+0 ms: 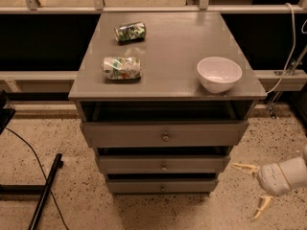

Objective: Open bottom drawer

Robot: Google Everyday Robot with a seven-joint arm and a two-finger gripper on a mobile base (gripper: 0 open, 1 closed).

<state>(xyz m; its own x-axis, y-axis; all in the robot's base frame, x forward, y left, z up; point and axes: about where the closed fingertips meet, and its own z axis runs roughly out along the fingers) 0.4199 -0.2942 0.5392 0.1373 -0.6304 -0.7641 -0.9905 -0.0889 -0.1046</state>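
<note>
The bottom drawer (162, 185) sits to the left of our gripper (243, 191), near it but not touching, at about the same height in the view. Its slim grey front has a small round knob (162, 188) at the centre, well to the gripper's left. A dark gap separates it from the middle drawer (192, 165) above.

Our gripper hangs over the speckled floor (76, 143), just off the lower right corner of the cabinet (168, 51). Its two pale fingers are spread wide with nothing between them, and their tips point left. The upper fingertip shows just right of the middle drawer's end; we cannot tell whether they touch.

Up and to the left of the gripper is the top drawer (120, 134). Higher still, on the cabinet top, a white bowl (219, 74) stands almost straight above the gripper. Two cans lie on their sides far up to the left, the near can (122, 68) and the far can (130, 32). A black cable (29, 150) runs over the floor far to the gripper's left.
</note>
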